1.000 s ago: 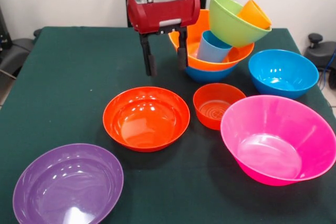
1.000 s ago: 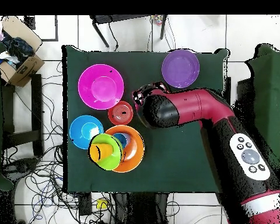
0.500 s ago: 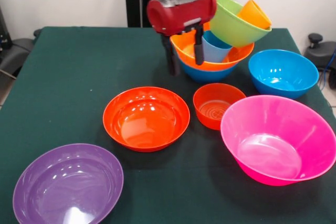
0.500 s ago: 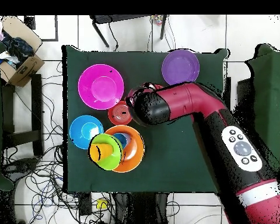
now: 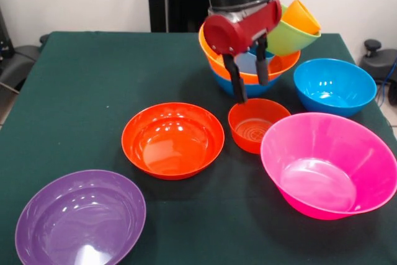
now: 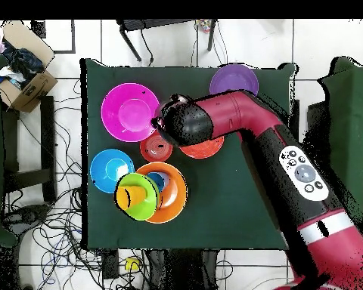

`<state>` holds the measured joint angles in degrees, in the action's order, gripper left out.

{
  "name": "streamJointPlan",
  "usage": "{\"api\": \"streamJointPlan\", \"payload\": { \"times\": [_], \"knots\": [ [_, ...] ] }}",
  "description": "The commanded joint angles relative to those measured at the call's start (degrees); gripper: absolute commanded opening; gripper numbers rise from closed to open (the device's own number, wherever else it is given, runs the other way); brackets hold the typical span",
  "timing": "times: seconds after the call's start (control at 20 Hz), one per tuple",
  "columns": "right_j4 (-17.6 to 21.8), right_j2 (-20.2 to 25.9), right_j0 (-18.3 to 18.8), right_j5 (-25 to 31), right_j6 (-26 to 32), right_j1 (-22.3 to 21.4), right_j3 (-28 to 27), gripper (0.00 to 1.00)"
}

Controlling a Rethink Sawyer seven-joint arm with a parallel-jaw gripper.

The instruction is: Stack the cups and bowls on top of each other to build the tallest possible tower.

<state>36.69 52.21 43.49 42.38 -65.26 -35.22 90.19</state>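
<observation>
The tower (image 5: pixel 260 54) stands at the back: a blue bowl at the bottom, an orange bowl (image 5: pixel 279 66) in it, a light blue cup (image 5: pixel 248 63) inside that, and a tilted lime green bowl (image 5: pixel 291 36) with an orange cup (image 5: pixel 301 15) leaning on top. My gripper (image 5: pixel 251 89) hangs open and empty in front of the tower, well above the table, by the near side of the small red-orange bowl (image 5: pixel 255 126). In the overhead view the arm's wrist (image 6: pixel 186 127) hides the gripper, beside the small red-orange bowl (image 6: pixel 150 148) and the large pink bowl.
A large red-orange bowl (image 5: pixel 172 139) sits left of the small one. The large pink bowl (image 5: pixel 329 166) is at the front right, a loose blue bowl (image 5: pixel 335 86) behind it, and a purple bowl (image 5: pixel 80 218) at the front left.
In the front view my gripper has swung right, from left of the tower to in front of it, and come nearer the small red-orange bowl. It stays open. No bowl has moved.
</observation>
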Motion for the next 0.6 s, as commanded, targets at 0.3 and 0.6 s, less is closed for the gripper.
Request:
{"api": "streamJointPlan", "payload": {
  "times": [0.3,0.6],
  "knots": [
    [5.7,-0.6,-0.5,5.0,23.4,9.4,-11.1,1.00],
    [5.7,-2.9,-1.2,5.1,18.4,8.0,-8.2,1.00]
  ]
}}
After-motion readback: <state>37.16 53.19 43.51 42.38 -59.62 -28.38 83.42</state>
